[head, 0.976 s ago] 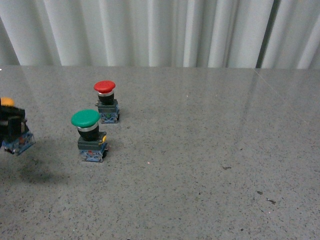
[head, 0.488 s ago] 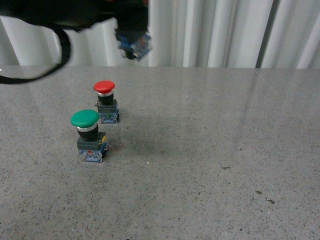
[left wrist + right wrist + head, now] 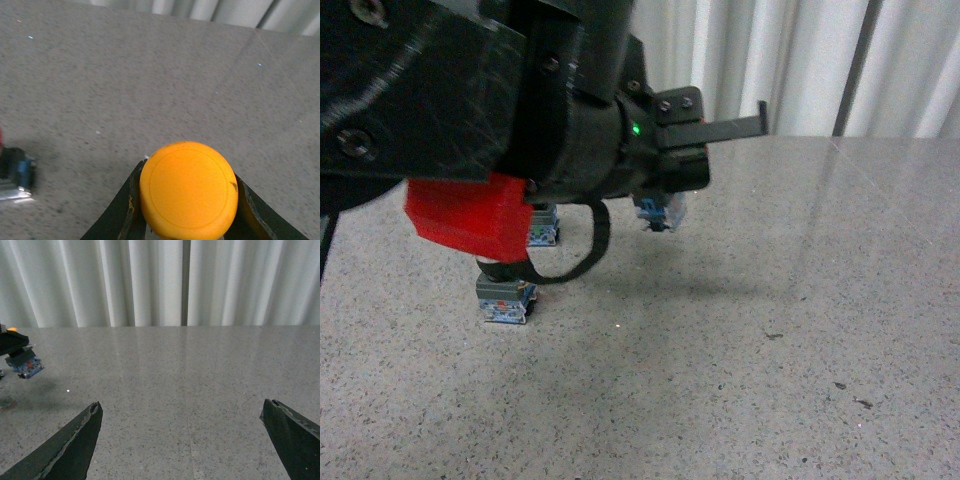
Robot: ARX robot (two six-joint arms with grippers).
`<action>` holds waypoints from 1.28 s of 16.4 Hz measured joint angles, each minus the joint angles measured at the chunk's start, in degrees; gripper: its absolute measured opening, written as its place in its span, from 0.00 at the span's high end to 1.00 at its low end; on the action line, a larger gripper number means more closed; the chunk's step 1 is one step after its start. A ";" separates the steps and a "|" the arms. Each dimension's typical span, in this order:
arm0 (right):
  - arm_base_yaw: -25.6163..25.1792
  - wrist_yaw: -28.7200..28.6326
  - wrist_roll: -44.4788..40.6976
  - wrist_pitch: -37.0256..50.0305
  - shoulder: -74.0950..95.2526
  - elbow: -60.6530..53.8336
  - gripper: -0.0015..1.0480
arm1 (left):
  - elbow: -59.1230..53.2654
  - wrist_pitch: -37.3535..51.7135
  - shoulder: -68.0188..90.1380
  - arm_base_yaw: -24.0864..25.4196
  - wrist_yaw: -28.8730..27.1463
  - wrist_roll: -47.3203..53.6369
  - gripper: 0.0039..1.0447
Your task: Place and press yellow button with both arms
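Yellow button (image 3: pixel 188 191) sits clamped between the black fingers (image 3: pixel 122 212) of our left pincer (image 3: pixel 188 170), cap towards the wrist camera, held clear of the counter (image 3: pixel 770 380). Across the front view from the left, our left arm (image 3: pixel 440 90) fills the upper corner, with a red block (image 3: pixel 465 215) on its underside. Below it stand two blue-grey button bases, the nearer base (image 3: pixel 505 298) and the farther base (image 3: pixel 542 233), their caps hidden behind the arm. Right of them the yellow button's own base hangs under the pincer, casting a shadow on the counter. Our right pincer (image 3: pixel 181 407) shows only in its wrist view, fingers spread wide above the counter.
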 joint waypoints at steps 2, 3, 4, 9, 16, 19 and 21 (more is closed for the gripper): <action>0.00 0.00 0.02 -0.02 0.00 0.00 0.06 | 0.52 -1.01 1.07 -3.26 -0.63 -1.95 0.70; 0.00 0.00 0.00 0.00 0.00 0.00 0.06 | 0.52 -1.36 1.25 -3.74 -1.14 -2.43 0.70; 0.00 0.00 0.02 0.00 0.00 0.00 0.06 | 0.52 -1.95 1.44 -4.02 -2.54 -3.04 0.70; 0.00 0.00 0.02 -0.02 0.00 0.00 0.06 | 0.37 -5.84 1.51 -5.33 -5.22 -4.59 0.70; 0.00 0.00 0.02 0.00 0.00 0.00 0.06 | 0.48 -9.27 3.17 -6.29 -3.21 -5.88 0.46; 0.00 0.00 0.02 0.00 0.00 0.00 0.06 | 0.48 -8.11 3.45 -6.36 -2.38 -6.01 0.10; 0.00 0.00 0.02 0.00 0.00 0.00 0.06 | 0.04 -6.36 1.66 -6.03 -2.97 -4.66 0.07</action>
